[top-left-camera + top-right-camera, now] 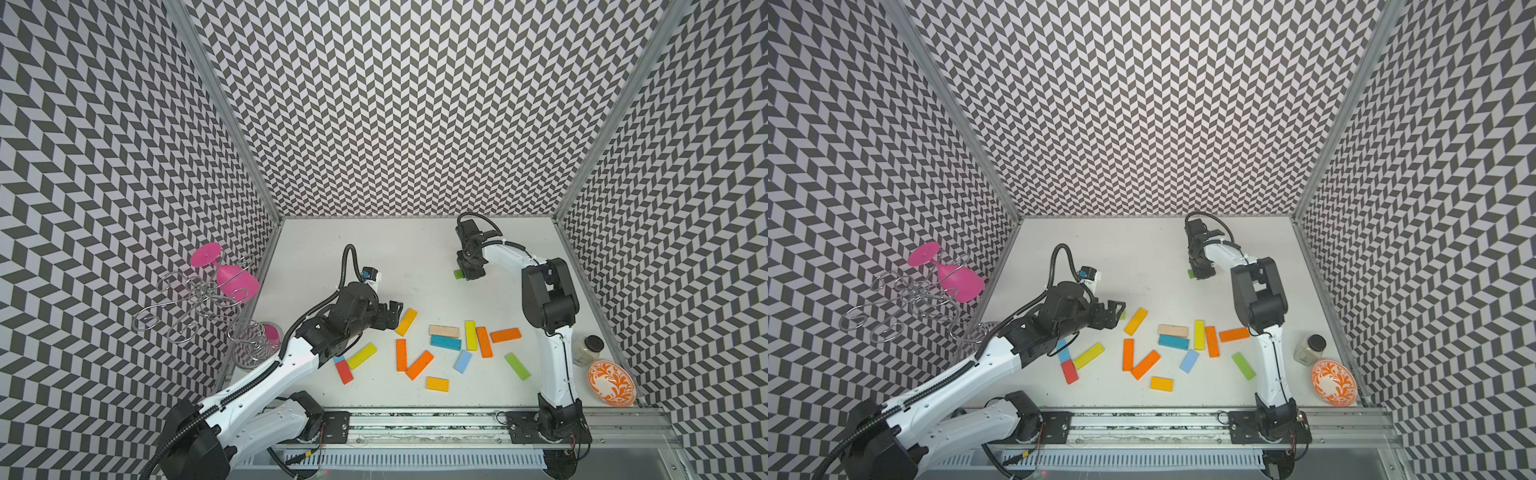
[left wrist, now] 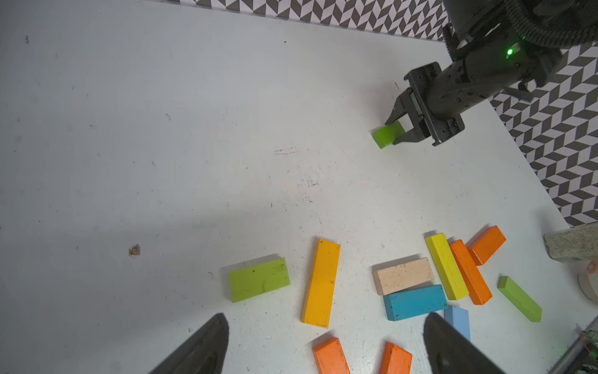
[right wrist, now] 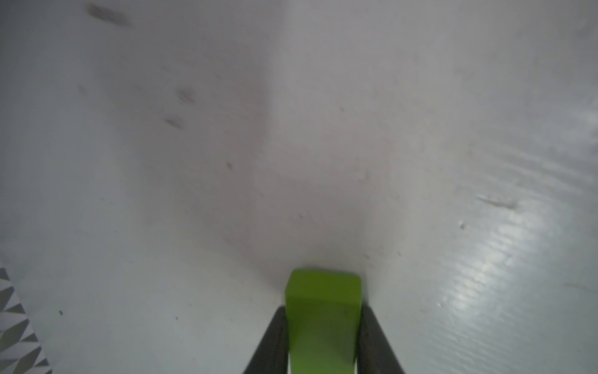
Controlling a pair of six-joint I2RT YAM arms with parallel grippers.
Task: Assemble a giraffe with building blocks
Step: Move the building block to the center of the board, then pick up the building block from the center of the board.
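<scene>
Right wrist view is showing the right gripper [image 3: 323, 323] clenching the green block [image 3: 323, 291], jutting ahead of its fingertips [image 3: 275, 336] near the table [image 3: 194, 162], and, I'd say, risking toppling off that narrow end on release.

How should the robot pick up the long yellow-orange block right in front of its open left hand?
Pinch the yellow-orange block around its middle, across the narrow width, coming straight down from above. It lies flat on the table with both long sides free, so the fingers should fit on either side. The open left hand is right beside it.
</scene>
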